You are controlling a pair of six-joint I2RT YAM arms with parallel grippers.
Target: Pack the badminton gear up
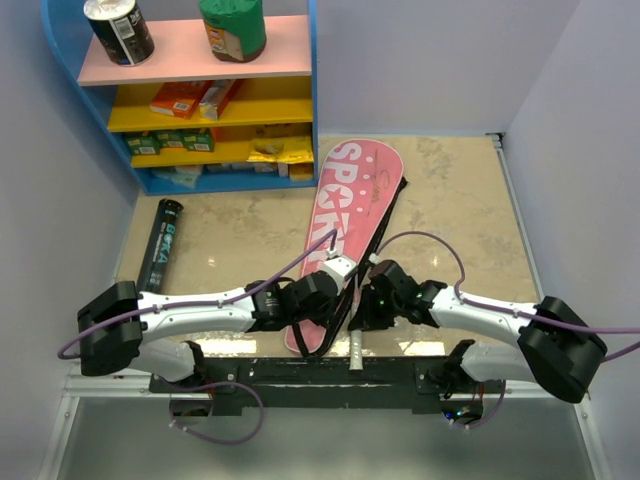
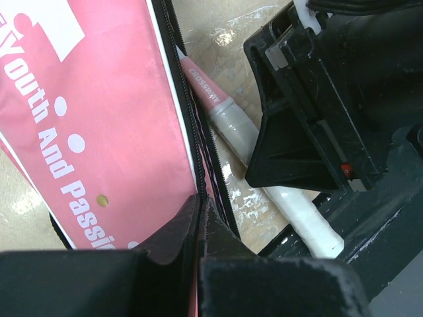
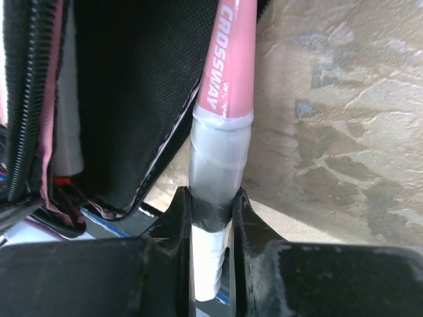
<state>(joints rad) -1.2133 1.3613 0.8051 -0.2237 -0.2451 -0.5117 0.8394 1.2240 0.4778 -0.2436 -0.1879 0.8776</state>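
Note:
The pink cover (image 1: 350, 195) with white "SPORT" lies diagonally on the table, its narrow end towards the arms. My left gripper (image 1: 318, 312) is shut on the cover's black zipper edge (image 2: 195, 142) at the narrow end, as the left wrist view (image 2: 200, 201) shows. My right gripper (image 1: 360, 315) is shut on the taped white grip of a pink racket handle (image 3: 213, 158) marked "CROSSWAY", just right of the opened cover (image 3: 125, 86). The handle also shows in the left wrist view (image 2: 228, 119). The black tube (image 1: 163, 243) lies at the left. The shuttlecock is out of view, and a second racket's grey handle shows inside the opened cover.
A blue shelf unit (image 1: 312, 100) with cans and snack boxes stands at the back left, close to the cover's wide end. Grey walls close in both sides. The arms' black base rail (image 1: 300, 375) runs along the near edge.

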